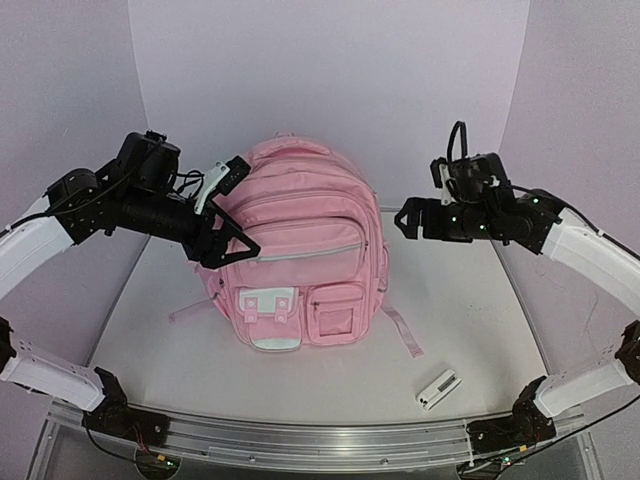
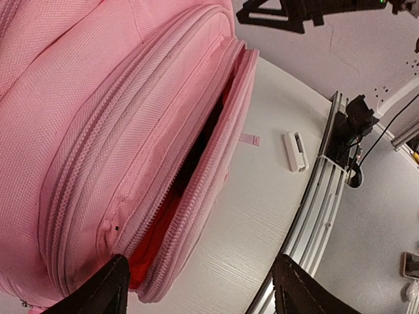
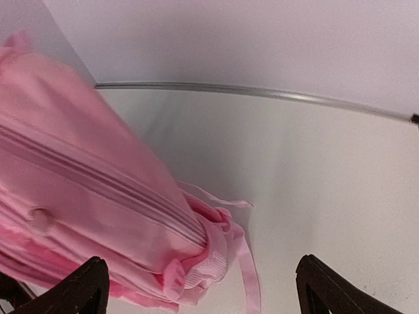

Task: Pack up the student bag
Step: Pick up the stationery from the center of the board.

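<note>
Bag: middle of table, between the arms.
Left jaws: released, at the bag's far left, grasping nothing.
Right jaws: released, right of the bag, apart from it.
Progress: one zip gapes, dark contents inside; likely part-packed, with the white item at near right unpacked and the zip unclosed.
Count: one bag, one white item.

The white table carries the pink student bag at its middle, front pockets towards the near edge, with a strap trailing over the surface on its right. A small white rectangular device lies near the front right, well apart from the bag. An aluminium rail lines the near edge.
</note>
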